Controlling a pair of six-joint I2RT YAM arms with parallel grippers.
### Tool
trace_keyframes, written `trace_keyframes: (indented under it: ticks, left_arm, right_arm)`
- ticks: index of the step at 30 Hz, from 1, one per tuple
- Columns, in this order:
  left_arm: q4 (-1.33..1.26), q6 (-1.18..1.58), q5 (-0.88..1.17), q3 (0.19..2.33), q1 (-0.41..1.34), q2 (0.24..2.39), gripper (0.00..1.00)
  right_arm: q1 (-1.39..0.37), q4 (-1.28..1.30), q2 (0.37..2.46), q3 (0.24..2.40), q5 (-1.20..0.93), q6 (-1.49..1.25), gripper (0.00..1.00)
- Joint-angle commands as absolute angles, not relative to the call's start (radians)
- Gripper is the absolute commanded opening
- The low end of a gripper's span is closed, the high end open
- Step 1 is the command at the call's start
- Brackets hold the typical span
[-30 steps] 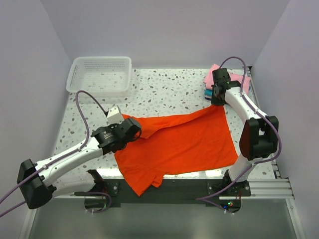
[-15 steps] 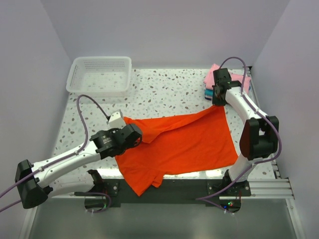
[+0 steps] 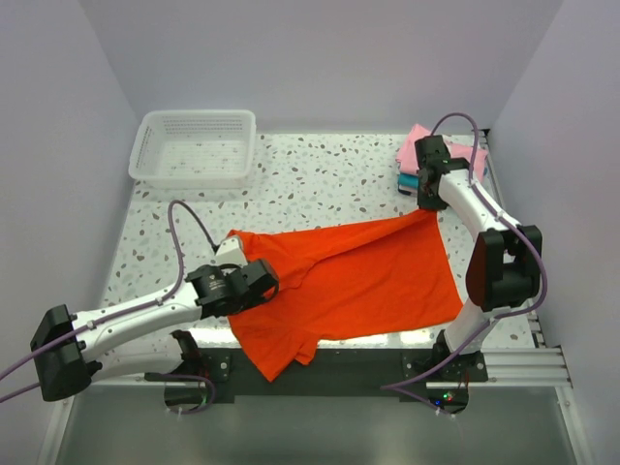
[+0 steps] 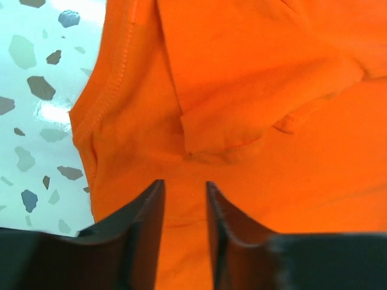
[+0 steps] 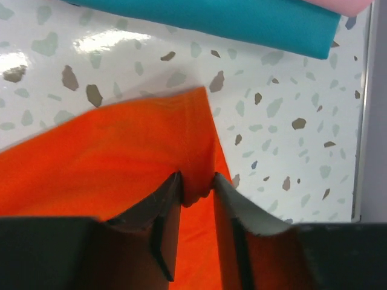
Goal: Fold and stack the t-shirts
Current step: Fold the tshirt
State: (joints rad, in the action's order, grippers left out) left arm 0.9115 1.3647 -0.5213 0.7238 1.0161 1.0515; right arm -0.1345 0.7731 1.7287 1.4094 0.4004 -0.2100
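The orange-red t-shirt (image 3: 368, 276) lies spread across the near half of the table, its lower edge hanging over the front. My left gripper (image 3: 263, 278) sits low on its left side, jaws partly open and empty just above the orange cloth (image 4: 272, 78), near the hem (image 4: 106, 84). My right gripper (image 3: 429, 205) is opening at the shirt's far right corner (image 5: 199, 139), which bunches between the fingers. A crease runs between the two grippers. The teal shirt (image 3: 408, 181) and pink shirt (image 3: 473, 155) lie folded and stacked at the back right, just beyond the right gripper.
A white mesh basket (image 3: 194, 116) stands at the back left. Speckled tabletop (image 3: 329, 174) shows between the basket and the shirt stack. The teal shirt's edge (image 5: 211, 15) lies just beyond the right gripper. Walls close in the sides and back.
My left gripper has moved toward the near edge, drawing the shirt's left part with it. My right gripper has shifted slightly nearer with its corner.
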Motion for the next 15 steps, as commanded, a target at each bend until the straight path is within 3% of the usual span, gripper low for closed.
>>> trace_keyframes:
  ticks: [1,2,3,4,5,6,9,13,15]
  left_arm:
    - [0.962,1.381,-0.528,0.726,1.025,1.037,0.42]
    - [0.963,1.362,-0.522,0.724,1.023,1.034,0.48]
    - [0.965,1.352,-0.520,0.726,1.025,1.025,0.66]
    - [0.968,1.342,-0.520,0.727,1.025,1.020,0.76]
    - [0.976,1.341,-0.532,0.730,1.025,1.014,0.87]
    - [0.986,1.341,-0.543,0.741,1.025,1.005,1.00]
    - [0.971,1.318,-0.603,0.781,1.022,1.000,1.00]
    - [0.893,1.264,-0.704,0.824,0.993,1.035,1.00]
    - [0.809,1.212,-0.698,0.831,0.898,1.061,1.00]
  right_arm:
    - [-0.120,0.810,1.727,1.393,0.479,-0.225,0.34]
    - [-0.117,0.818,1.727,1.393,0.485,-0.229,0.58]
    - [-0.117,0.836,1.724,1.397,0.489,-0.239,0.70]
    - [-0.117,0.841,1.720,1.396,0.489,-0.242,0.78]
    - [-0.118,0.845,1.710,1.393,0.489,-0.245,0.99]
    - [-0.117,0.845,1.689,1.385,0.477,-0.252,0.99]
    - [-0.117,0.830,1.642,1.364,0.417,-0.250,0.99]
    - [-0.117,0.723,1.547,1.303,0.139,-0.219,0.99]
    - [-0.118,0.654,1.531,1.257,0.016,-0.210,0.99]
